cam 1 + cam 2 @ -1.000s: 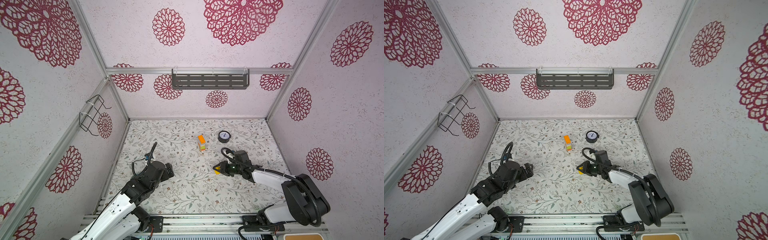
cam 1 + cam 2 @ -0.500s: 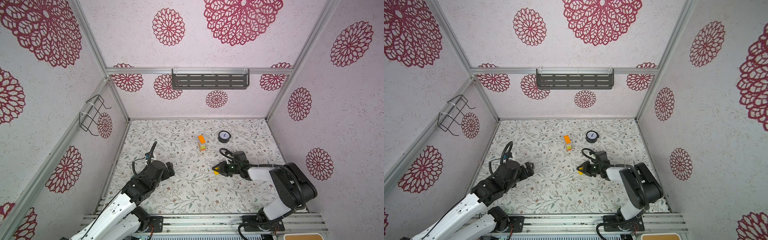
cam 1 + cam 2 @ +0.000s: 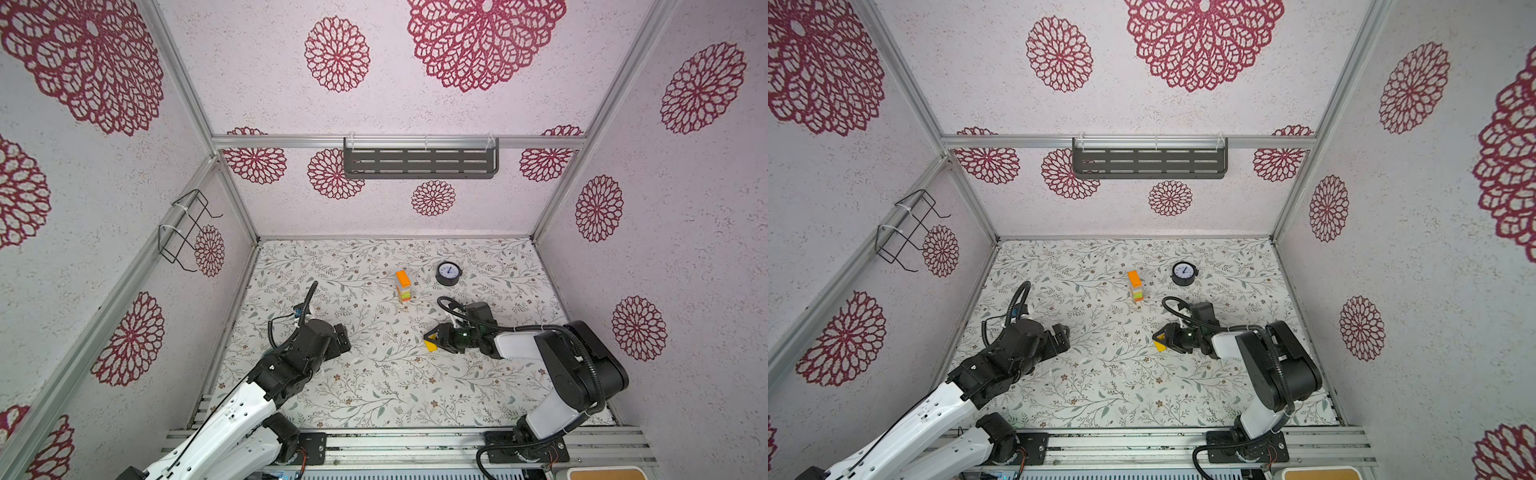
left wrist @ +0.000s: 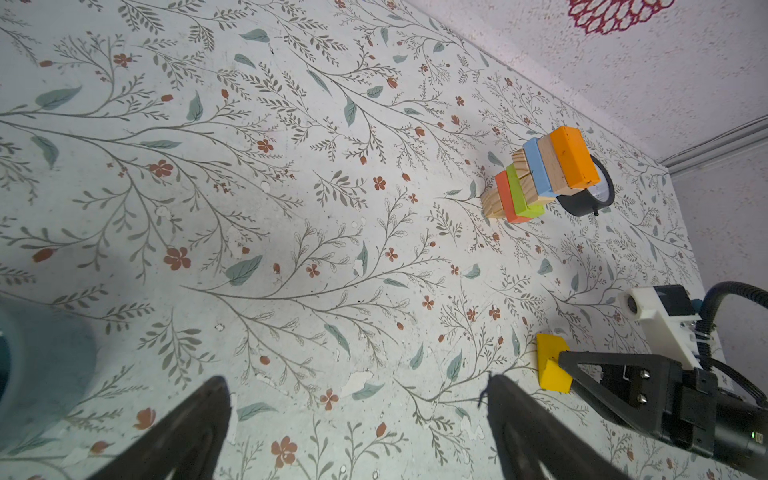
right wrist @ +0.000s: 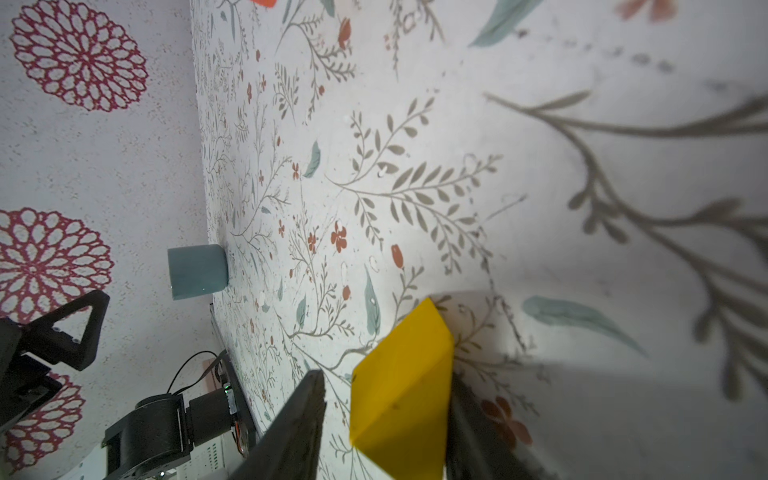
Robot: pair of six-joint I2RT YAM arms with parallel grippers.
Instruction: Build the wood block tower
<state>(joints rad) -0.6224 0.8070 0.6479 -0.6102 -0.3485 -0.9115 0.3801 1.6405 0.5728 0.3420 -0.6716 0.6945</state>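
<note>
Yellow wedge [image 3: 430, 345] single, one tower [image 3: 403, 286], one clock [image 3: 449, 273]

Both my arms wear white shells on the long links and black housings at the joints: the left arm [image 3: 245, 407] at lower left in both top views, the right arm [image 3: 552, 411] at lower right. A black hose [image 4: 735, 286] loops off the right wrist. The right pincer [image 3: 434, 338] has black open-triangle fingers [image 4: 640, 386] with two small screws, and a white bracket [image 4: 660, 316] sits behind them.

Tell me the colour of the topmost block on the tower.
Orange: the topmost block of the tower shows best in the left wrist view.
</note>
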